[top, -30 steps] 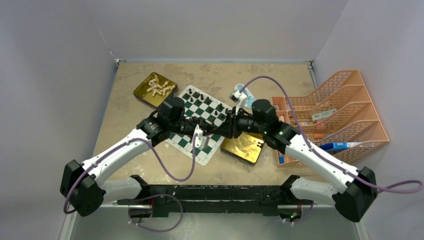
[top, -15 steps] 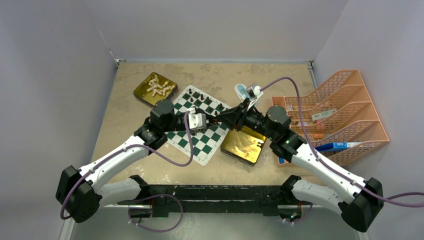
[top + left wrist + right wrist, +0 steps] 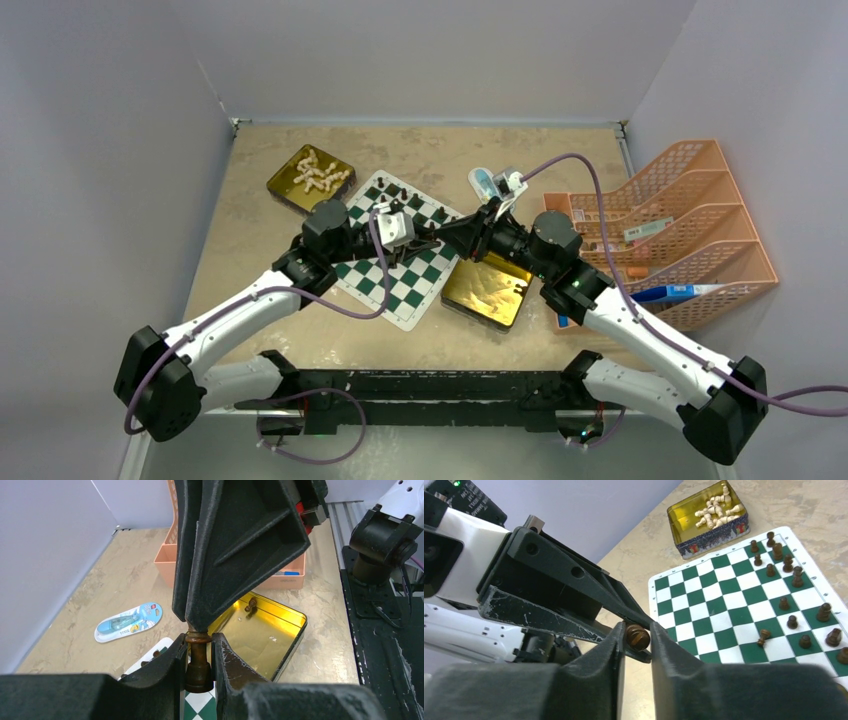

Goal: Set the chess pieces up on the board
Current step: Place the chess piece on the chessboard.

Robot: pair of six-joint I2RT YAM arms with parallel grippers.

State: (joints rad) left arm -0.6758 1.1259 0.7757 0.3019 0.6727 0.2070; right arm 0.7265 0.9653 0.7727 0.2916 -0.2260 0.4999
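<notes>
Cream pieces (jumbled) in gold tin

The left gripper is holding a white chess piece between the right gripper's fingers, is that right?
Almost. The chess piece is dark brown, not white; the left wrist view shows it clamped in the left gripper. The rest stands: it sits between the fingers of the right gripper.
</notes>
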